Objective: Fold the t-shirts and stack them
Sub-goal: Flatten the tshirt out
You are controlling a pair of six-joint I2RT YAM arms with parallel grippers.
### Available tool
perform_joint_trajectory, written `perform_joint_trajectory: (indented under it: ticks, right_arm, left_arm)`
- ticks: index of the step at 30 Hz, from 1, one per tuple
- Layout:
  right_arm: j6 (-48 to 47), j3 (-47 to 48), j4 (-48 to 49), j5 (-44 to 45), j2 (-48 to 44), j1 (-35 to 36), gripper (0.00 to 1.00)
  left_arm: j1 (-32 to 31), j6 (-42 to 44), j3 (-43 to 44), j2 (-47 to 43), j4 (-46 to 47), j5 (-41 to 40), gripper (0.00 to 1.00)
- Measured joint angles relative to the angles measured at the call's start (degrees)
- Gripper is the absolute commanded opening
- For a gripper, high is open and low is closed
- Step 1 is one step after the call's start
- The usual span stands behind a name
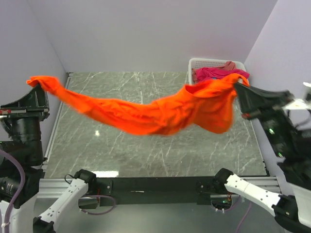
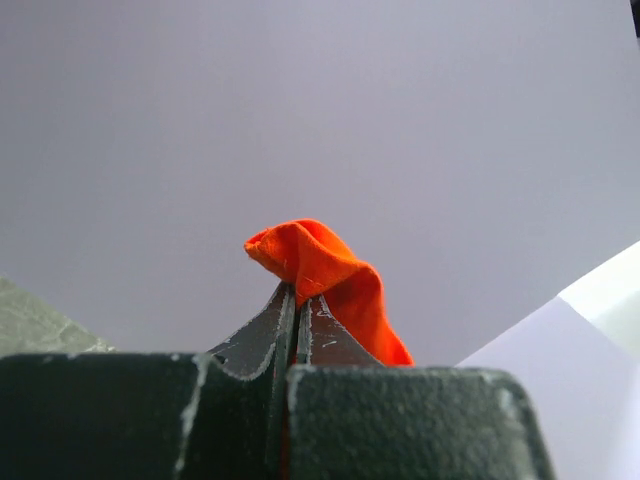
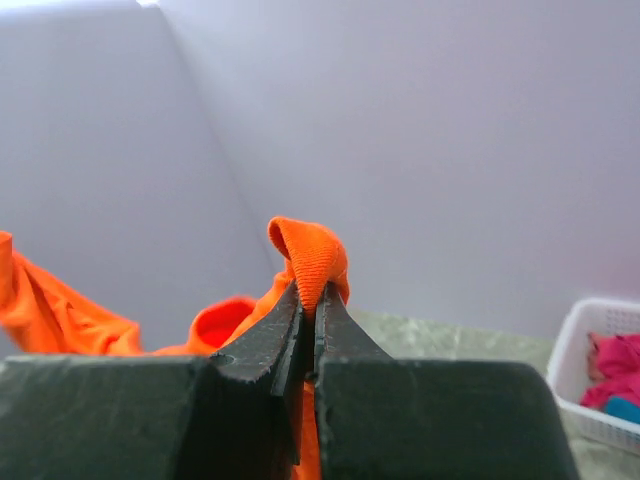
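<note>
While stretched between both jaws, bright orange cloth t-shirt (image 1: pixel 160 116) sags above grey marble bench (image 1: pixel 146 155); left jaws clamped on one end, right jaws clamped on other, near white slotted plastic basket (image 1: pixel 209 60).

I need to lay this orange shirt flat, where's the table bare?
The marble table is bare from near edge to back wall, under the hanging orange shirt. Only the far right corner is crowded, by the basket.

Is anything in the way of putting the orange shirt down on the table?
Nothing visible. The orange t-shirt hangs between the left hand and right hand above bare table; the white basket sits in the far right corner.
</note>
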Motion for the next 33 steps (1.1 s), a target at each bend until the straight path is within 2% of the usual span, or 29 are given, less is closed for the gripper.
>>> perform_joint_trajectory:
  ticks: [3, 6, 9, 10, 12, 13, 14, 15, 16, 17, 18, 20, 21, 23, 27, 33]
  right_arm:
    - [0.7, -3.0, 1.0, -0.3, -5.2, 0.0, 0.00]
    - [2.5, -6.9, 1.3, 4.5, -5.3, 0.0, 0.00]
    - [5.8, -13.8, 0.7, 12.4, -1.9, -1.1, 0.00]
    - [7.0, -16.3, 0.2, 13.2, 0.1, -2.7, 0.00]
    - [9.5, -20.9, 0.5, 9.4, 4.8, -9.2, 0.00]
    - [10.9, -23.8, 1.6, 6.6, 7.7, -13.1, 0.09]
    - [12.2, -26.4, 2.7, 4.4, 11.0, -16.8, 0.22]
    - [13.2, -29.0, 4.2, 2.4, 15.1, -19.9, 0.45]
    - [14.2, -30.5, 4.9, 1.0, 19.9, -21.9, 0.51]
    - [14.4, -31.2, 5.1, 0.2, 23.8, -23.1, 0.56]
    - [14.8, -31.4, 4.4, -0.9, 28.3, -23.8, 0.66]
    - [15.5, -31.3, 3.5, -2.1, 34.6, -24.4, 0.70]
    - [15.6, -31.2, 3.0, -2.7, 36.0, -24.4, 0.84]
    - [16.5, -31.2, 2.2, -3.3, 35.9, -24.4, 0.85]
    - [18.4, -32.2, 2.8, -3.8, 30.0, -24.4, 0.86]
    - [23.6, -44.7, 4.1, -5.6, 17.9, -24.4, 0.86]
  left_arm:
    - [0.0, 0.1, -1.0, 0.1, 0.9, -1.5, 0.01]
    - [0.0, -0.1, -2.5, 4.2, 0.0, -3.8, 0.01]
    - [0.3, -0.6, -4.5, 12.0, -0.3, -7.5, 0.01]
    - [0.9, -0.6, -5.5, 15.1, -0.3, -8.0, 0.01]
    - [3.8, -0.5, -7.4, 22.1, -0.4, -7.3, 0.01]
    - [6.0, -0.5, -8.1, 26.3, -0.1, -6.1, 0.11]
    - [7.6, -0.1, -8.5, 30.1, 0.3, -5.2, 0.53]
    - [9.6, 0.7, -8.5, 36.3, 0.8, -3.8, 0.78]
    - [10.9, 1.1, -8.2, 41.0, 1.0, -2.6, 0.99]
    - [11.8, 1.7, -7.7, 45.2, 1.0, -1.6, 0.99]
    - [12.4, 1.6, -6.9, 49.8, 0.2, -0.8, 1.00]
    - [13.0, 1.4, -4.9, 56.6, -2.4, -0.2, 0.99]
    - [13.2, 1.2, -4.6, 58.6, -3.6, -0.1, 0.99]
    - [13.2, 0.6, -4.8, 59.4, -6.9, -0.1, 0.99]
    - [13.2, -3.5, -9.1, 52.2, -9.1, 0.1, 0.99]
    - [13.2, -12.1, -31.4, 34.6, -10.8, 3.4, 0.99]
